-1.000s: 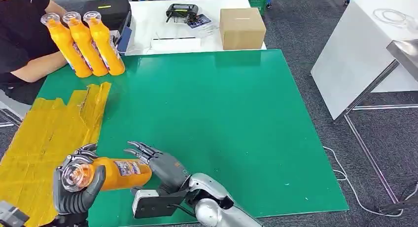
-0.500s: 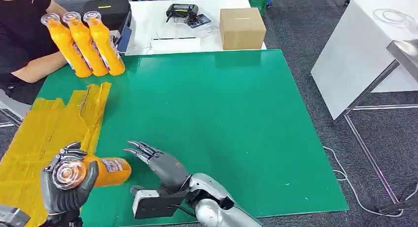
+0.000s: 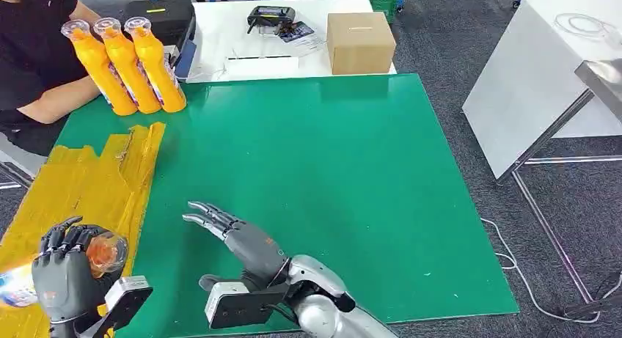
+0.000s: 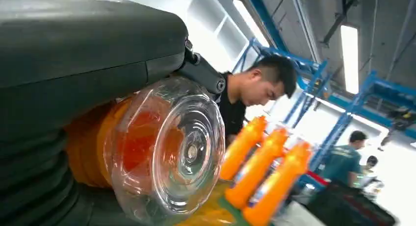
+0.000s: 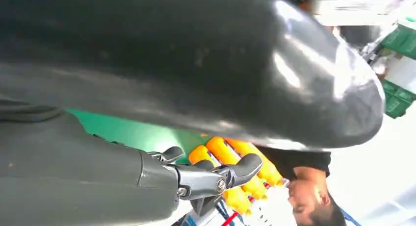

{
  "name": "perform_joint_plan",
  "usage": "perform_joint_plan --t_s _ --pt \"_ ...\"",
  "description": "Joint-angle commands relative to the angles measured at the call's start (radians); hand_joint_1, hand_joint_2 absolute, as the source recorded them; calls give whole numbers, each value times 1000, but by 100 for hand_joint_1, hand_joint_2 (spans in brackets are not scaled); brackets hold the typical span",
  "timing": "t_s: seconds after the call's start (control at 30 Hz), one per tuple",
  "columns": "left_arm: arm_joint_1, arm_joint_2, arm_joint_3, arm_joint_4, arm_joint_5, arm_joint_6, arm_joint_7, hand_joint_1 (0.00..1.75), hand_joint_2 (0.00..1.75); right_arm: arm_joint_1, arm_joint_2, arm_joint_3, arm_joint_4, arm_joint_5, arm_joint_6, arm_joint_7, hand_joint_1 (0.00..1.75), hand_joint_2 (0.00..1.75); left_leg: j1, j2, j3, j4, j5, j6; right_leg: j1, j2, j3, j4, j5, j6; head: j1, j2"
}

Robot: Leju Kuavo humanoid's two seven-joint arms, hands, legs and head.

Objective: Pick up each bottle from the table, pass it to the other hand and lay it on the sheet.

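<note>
My left hand [image 3: 64, 268] grips an orange bottle [image 3: 106, 250] by its clear capped end, well above the near part of the yellow sheet [image 3: 81, 184]. The left wrist view shows that clear cap [image 4: 167, 147] close up, wrapped by my left hand [image 4: 73, 64]. My right hand [image 3: 238, 235] hovers open, with fingers spread, over the green table [image 3: 330, 169] just right of the sheet. Three more orange bottles [image 3: 128, 63] stand upright at the table's far left corner. They also appear in the left wrist view as bottles [image 4: 262, 162] and past my right hand [image 5: 206, 179] as bottles [image 5: 235, 157].
A person in black [image 3: 33, 59] sits at the far left beside the standing bottles. Behind the green table, a white table carries a cardboard box [image 3: 359, 41], a black case [image 3: 158, 19] and a controller [image 3: 271, 17]. Another white table [image 3: 543, 74] stands to the right.
My left hand has carried the bottle leftward, away from my right hand, and turned it over the sheet. My right hand has stayed open in nearly the same place.
</note>
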Motion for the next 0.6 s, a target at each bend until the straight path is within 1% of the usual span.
perform_joint_plan --t_s 0.03,0.23,0.3,0.37,0.4,0.43,0.5,0.6 --pt "-49 76 -74 206 -98 -1 75 175 175 -68 -57 39 -12 -26 8 16 0 0 0 -2 2 -2 1 0 0 -3 2 -2 0 -1 0 0" --pt "-49 76 -74 206 -98 -1 75 175 175 -68 -57 39 -12 -26 8 16 0 0 0 0 1 -1 0 0 0 -2 2 -1 0 -1 0 0" --pt "-53 90 -107 241 -177 0 119 175 175 -73 -61 49 -16 -35 15 21 0 0 0 -1 0 -1 0 0 0 -1 1 -1 0 0 0 0" --pt "-75 102 -146 312 -231 -30 176 175 175 -82 -66 62 -21 -38 20 25 0 0 0 -1 1 -1 0 0 0 -2 1 -1 0 0 0 0" --pt "-85 108 -156 339 -241 -29 184 175 175 -86 -66 65 -22 -39 21 26 0 0 0 -2 2 -2 1 0 0 -4 3 -2 0 -1 0 0" --pt "-109 118 -175 406 -264 -32 204 175 175 -95 -67 66 -25 -45 26 30 0 0 -1 -2 1 -2 1 0 -1 -3 1 -1 0 0 0 0" --pt "-130 132 -198 474 -289 -13 222 175 175 -103 -69 68 -29 -53 32 34 0 0 0 -3 2 -2 2 1 0 -5 4 -2 0 -1 0 0" --pt "-138 143 -232 529 -329 2 242 175 175 -111 -72 68 -24 -65 42 40 0 0 -1 -1 2 -2 1 1 -1 -2 2 -1 0 0 0 0"
